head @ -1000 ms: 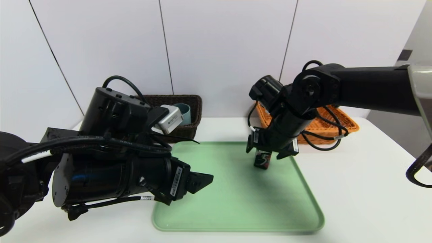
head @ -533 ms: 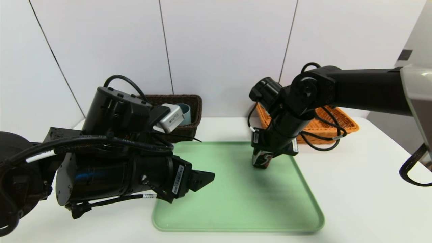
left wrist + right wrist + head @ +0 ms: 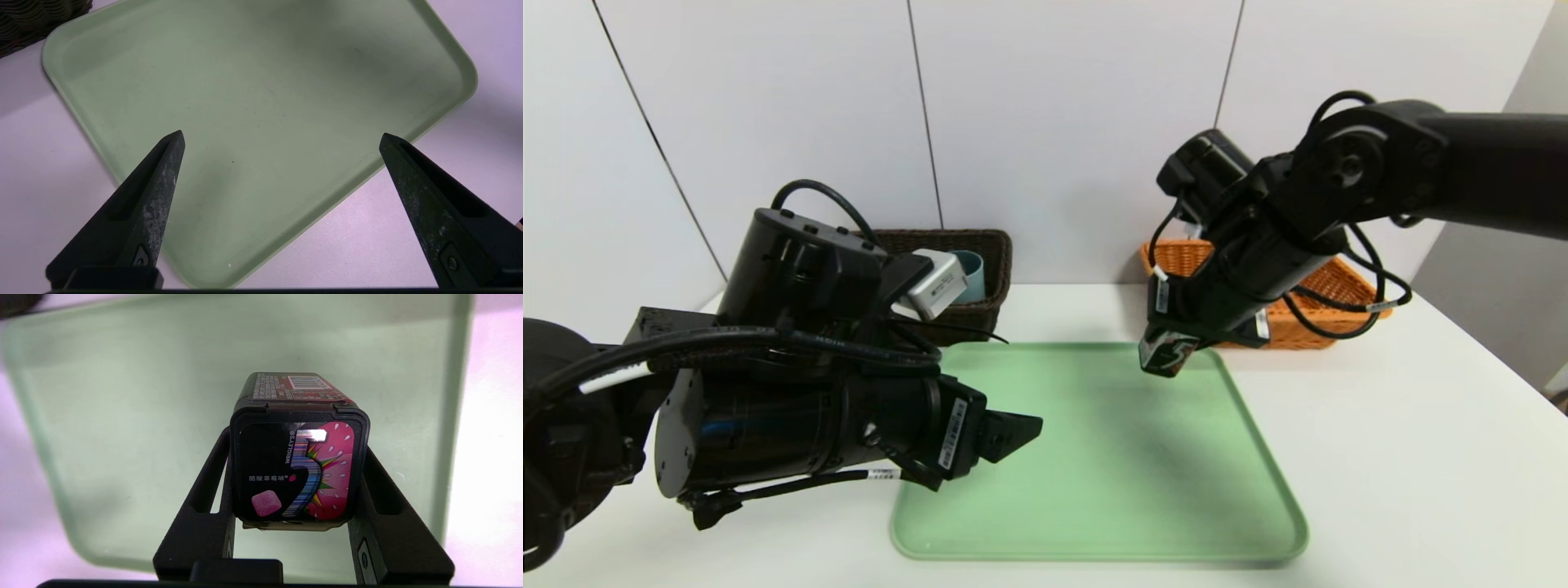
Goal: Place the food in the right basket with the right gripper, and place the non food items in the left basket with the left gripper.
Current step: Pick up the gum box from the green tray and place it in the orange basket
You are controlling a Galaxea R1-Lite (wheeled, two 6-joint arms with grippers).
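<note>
A gum box (image 3: 1168, 353) is held clear of the green tray (image 3: 1250, 523) by the right gripper (image 3: 1176, 347), its fingers (image 3: 196, 522) pinched against the box's two sides, as seen in the right wrist view. The box hangs over the tray's far right corner, with the orange basket (image 3: 1339, 282) just beyond it on the table (image 3: 1405, 457).

The step in hand is judged to be the carry to that basket. It is best done with the box lifted above the wicker rim before it is swung across, and with the grip kept firm until the box is over the basket's middle; the cables looping off the arm should be kept clear of the rim.

The left gripper (image 3: 282, 139) is parked above the tray's near left edge, its fingers spread wide and nothing between them. The brown basket (image 3: 988, 245) sits behind it, with a pale blue cup (image 3: 970, 269) inside.

Much of the orange basket's interior is hidden by the right arm, and its contents cannot be made out. The brown basket is partly covered by the left wrist camera.
</note>
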